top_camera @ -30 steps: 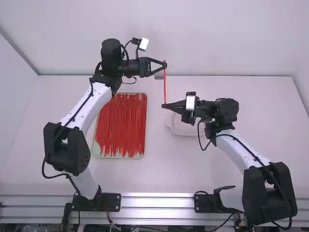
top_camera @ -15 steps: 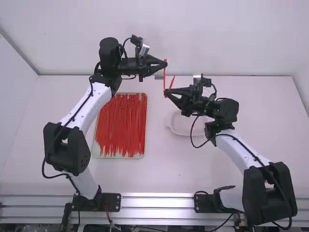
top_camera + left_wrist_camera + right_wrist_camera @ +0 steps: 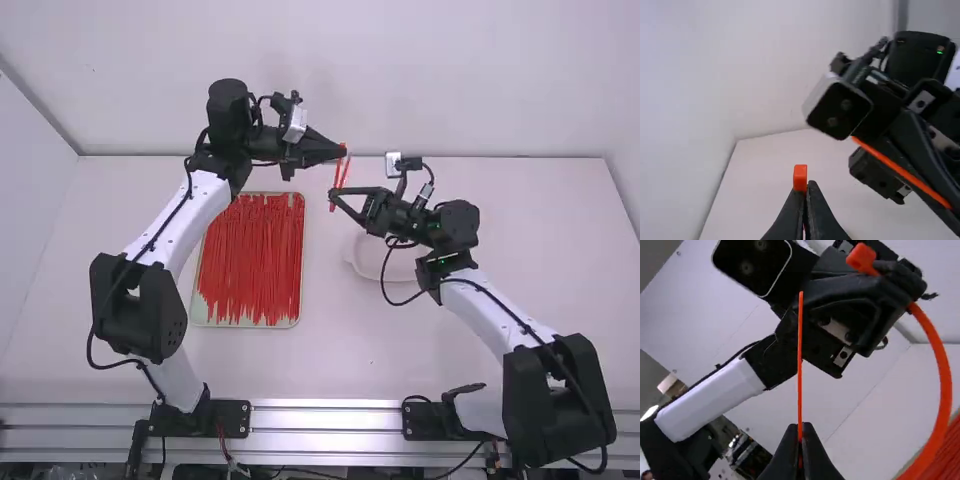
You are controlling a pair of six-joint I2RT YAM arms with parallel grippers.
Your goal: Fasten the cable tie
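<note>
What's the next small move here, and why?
Probably steer the right hand so the tail tip points into the head. Both hands are shut on the red cable tie, bent into a loop; the left hand holds the head end, and the tail tip stands beside the head, not yet threaded.

The flat rectangular tray (image 3: 200,314) of loose red cable ties (image 3: 250,255) lies on the white table (image 3: 560,250), left of the white shallow dish (image 3: 365,268). Above their gap, one red plastic cable tie (image 3: 340,171) spans the left gripper (image 3: 343,150), farther back, and the right gripper (image 3: 331,198).
</note>
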